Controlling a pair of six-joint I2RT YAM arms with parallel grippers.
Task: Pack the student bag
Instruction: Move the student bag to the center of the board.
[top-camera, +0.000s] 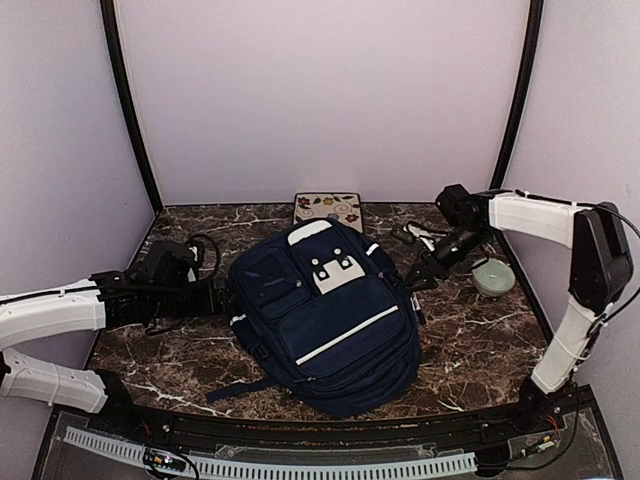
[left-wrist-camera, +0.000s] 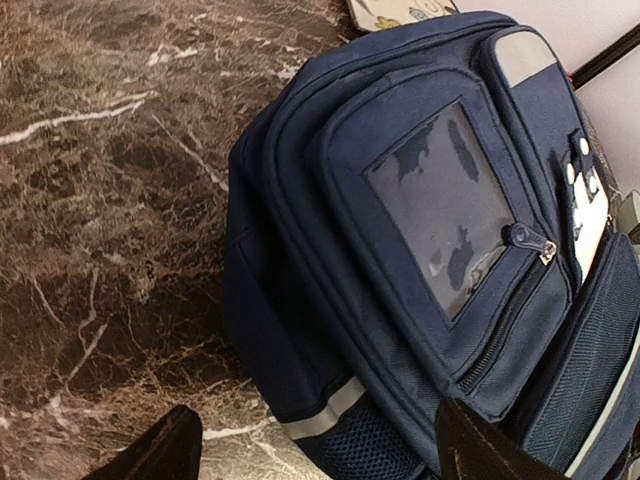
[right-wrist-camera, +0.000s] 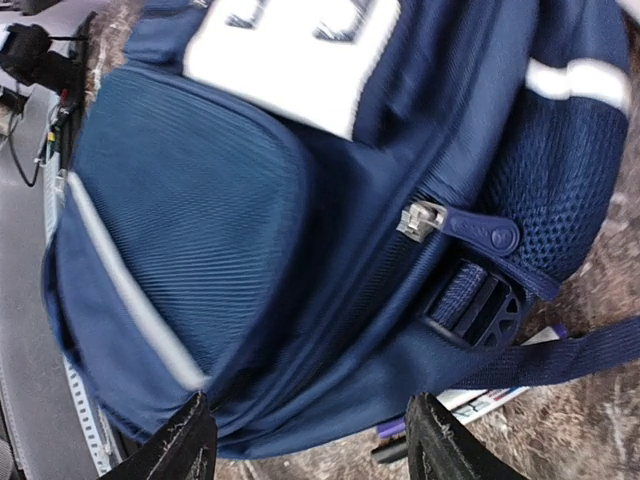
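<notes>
I am looking at the large navy-blue fabric backpack with the white diagonal stripe (top-camera: 325, 320), lying flat in the centre of the top view on the dark marbled table (top-camera: 480, 340). My left hand (top-camera: 215, 296) is hovering released at its left edge. My right hand (top-camera: 418, 275) is hanging at its right edge, fingers spread and gripping nothing, close to the navy zipper pull (right-wrist-camera: 470, 228). I am judging the bag soft, floppy and bulky, so pinching that pull or a firm seam looks surer than loose cloth.
</notes>
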